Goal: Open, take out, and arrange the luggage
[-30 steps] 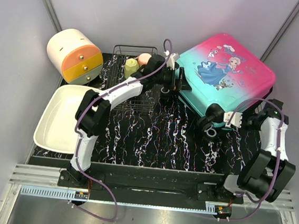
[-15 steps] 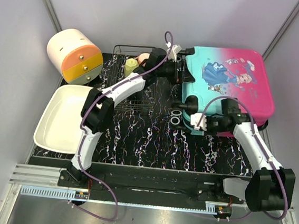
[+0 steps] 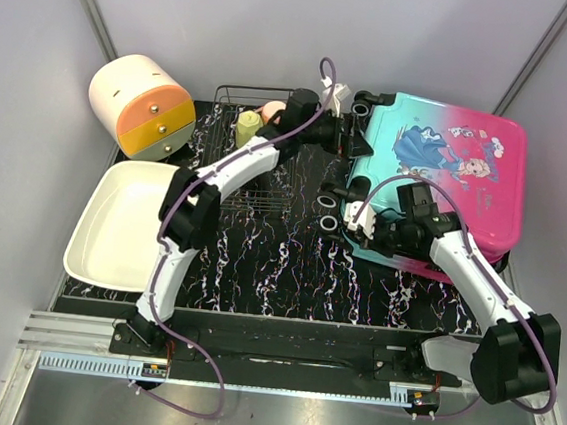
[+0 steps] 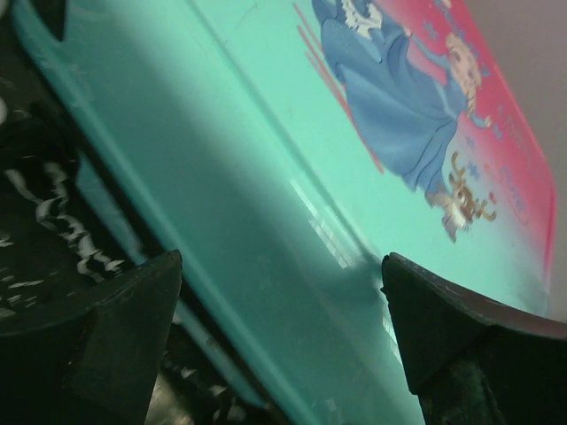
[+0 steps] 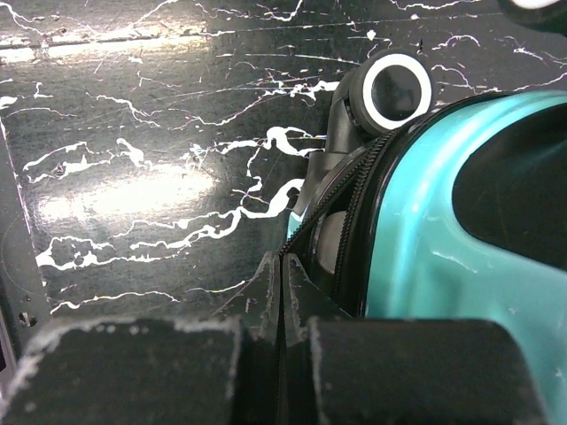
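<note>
The suitcase (image 3: 448,178) has swung round, wheels (image 3: 330,223) now leftward, and is not yet open. Left tool (image 4: 283,292) apart over its edge; right tool (image 5: 282,266) together at the zipper (image 5: 350,190), so unzipping is likely underway.

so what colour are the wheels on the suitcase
The suitcase wheel is white-rimmed with a dark centre; the right wrist view shows it best.

table (image 3: 279,262): black marbled | luggage (image 3: 476,191) right rear | wire rack (image 3: 232,95) rear centre | white tray (image 3: 121,227) left | drawer box (image 3: 138,103) left rear
</note>
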Robot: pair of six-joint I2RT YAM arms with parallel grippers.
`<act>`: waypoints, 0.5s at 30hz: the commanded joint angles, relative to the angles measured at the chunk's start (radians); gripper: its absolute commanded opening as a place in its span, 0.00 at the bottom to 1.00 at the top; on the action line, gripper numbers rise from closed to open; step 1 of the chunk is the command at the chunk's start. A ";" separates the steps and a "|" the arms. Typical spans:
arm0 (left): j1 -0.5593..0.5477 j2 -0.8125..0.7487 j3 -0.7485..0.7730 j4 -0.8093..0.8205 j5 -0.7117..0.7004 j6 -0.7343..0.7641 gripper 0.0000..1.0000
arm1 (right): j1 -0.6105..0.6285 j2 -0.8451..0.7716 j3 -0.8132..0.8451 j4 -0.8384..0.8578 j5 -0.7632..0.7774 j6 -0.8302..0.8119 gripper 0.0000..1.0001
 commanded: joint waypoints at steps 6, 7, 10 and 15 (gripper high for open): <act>0.145 -0.335 -0.234 -0.221 0.258 0.416 0.99 | -0.012 0.129 0.083 0.086 -0.062 0.092 0.00; 0.159 -0.363 -0.312 -0.224 0.287 0.453 0.99 | -0.012 0.138 0.097 0.100 -0.061 0.102 0.00; 0.167 -0.446 -0.403 -0.281 0.295 0.631 0.99 | -0.012 0.174 0.126 0.125 -0.021 0.137 0.00; 0.168 -0.464 -0.440 -0.310 0.223 0.785 0.99 | 0.016 0.227 0.178 0.253 0.010 0.344 0.00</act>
